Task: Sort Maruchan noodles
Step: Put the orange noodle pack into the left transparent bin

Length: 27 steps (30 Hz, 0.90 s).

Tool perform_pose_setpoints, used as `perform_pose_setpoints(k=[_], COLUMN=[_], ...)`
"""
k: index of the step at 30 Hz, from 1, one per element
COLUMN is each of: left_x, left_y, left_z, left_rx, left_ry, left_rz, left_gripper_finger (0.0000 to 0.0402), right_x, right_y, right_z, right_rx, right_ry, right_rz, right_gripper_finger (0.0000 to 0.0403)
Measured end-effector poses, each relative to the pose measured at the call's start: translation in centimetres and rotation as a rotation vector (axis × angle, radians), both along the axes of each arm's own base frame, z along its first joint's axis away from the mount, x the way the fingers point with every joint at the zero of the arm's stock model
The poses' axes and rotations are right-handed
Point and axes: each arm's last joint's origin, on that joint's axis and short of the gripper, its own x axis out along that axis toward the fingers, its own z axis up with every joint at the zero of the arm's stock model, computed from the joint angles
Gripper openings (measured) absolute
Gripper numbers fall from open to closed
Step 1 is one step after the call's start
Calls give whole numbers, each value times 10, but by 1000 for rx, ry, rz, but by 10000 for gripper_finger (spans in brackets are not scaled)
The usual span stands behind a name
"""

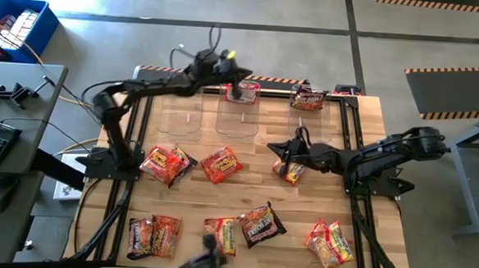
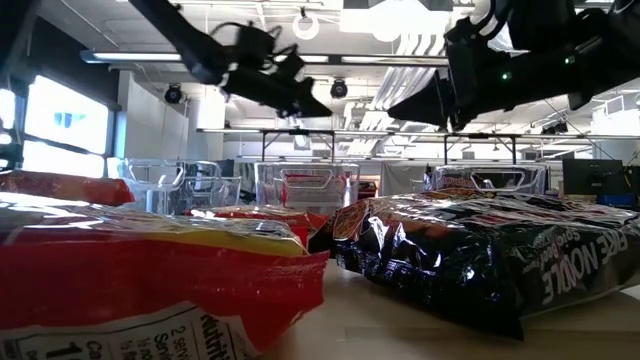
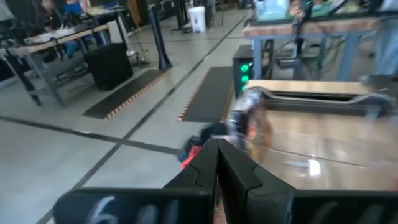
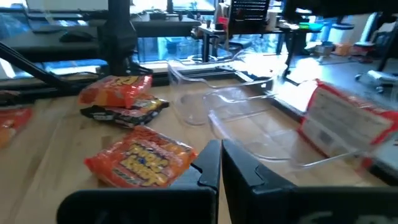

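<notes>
The right gripper (image 1: pixel 290 158) hides part of a noodle packet (image 1: pixel 292 173) beneath it.

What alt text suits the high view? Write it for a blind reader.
Two dark arms work over a wooden table strewn with ramen packets. The left tool hangs at the middle of three clear bins along the far edge; the right tool is over a packet mid-table.

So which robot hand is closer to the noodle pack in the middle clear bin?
The left one. The left gripper is right over the red-and-white packet in the middle bin, while the right gripper is off toward the table's center, above another packet.
</notes>
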Motion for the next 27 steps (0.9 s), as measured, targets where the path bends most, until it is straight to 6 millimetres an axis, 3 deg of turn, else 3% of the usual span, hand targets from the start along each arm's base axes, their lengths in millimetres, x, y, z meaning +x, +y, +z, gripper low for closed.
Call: perform_pose_setpoints(k=[9,13,18,23,27], left_x=[-59,-77,-78,-71,-68], left_y=[-101,-135,-157,-187,-206], left_z=[-2,-3,-11,-14,-12], left_rx=[84,-24,-212,-127,-87], left_ry=[-88,-146,-143,-107,-110], left_rz=[-151,-222,-327,-446,-428], left_gripper_finger=[1,1,1,1,1], right_x=[13,14,14,13,8], right_y=[15,21,22,22,19], right_z=[-20,-23,-23,-17,1], right_rx=[28,42,100,109,72], right_ry=[-40,-21,-21,-45,-104], right_rz=[129,210,330,358,352], right_gripper_finger=[0,0,0,0,3])
